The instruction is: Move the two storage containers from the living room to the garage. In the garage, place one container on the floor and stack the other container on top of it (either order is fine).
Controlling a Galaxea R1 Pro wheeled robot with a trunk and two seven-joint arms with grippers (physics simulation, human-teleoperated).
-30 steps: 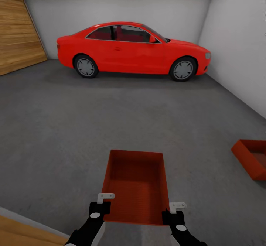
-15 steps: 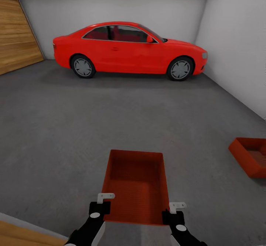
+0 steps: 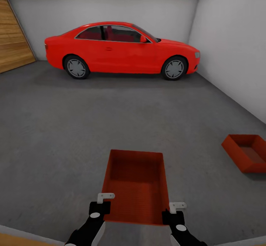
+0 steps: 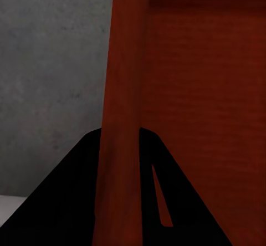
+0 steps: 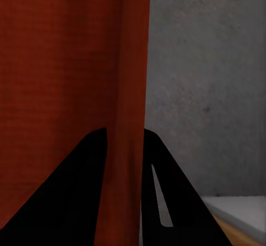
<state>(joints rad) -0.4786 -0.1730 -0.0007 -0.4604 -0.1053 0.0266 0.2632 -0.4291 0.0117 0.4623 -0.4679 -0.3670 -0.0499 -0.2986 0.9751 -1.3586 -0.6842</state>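
Nearest, the left gripper and right gripper each have their fingers clamped on a side wall of one orange-red container, held level above the grey garage floor. In both wrist views a thin container wall runs between the dark fingers. The second container sits on the floor, well apart to the right, near the white side wall. Farthest, a red car stands along the back wall.

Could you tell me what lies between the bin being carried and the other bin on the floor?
Only bare grey floor separates the carried bin from the other bin, as the head view shows.
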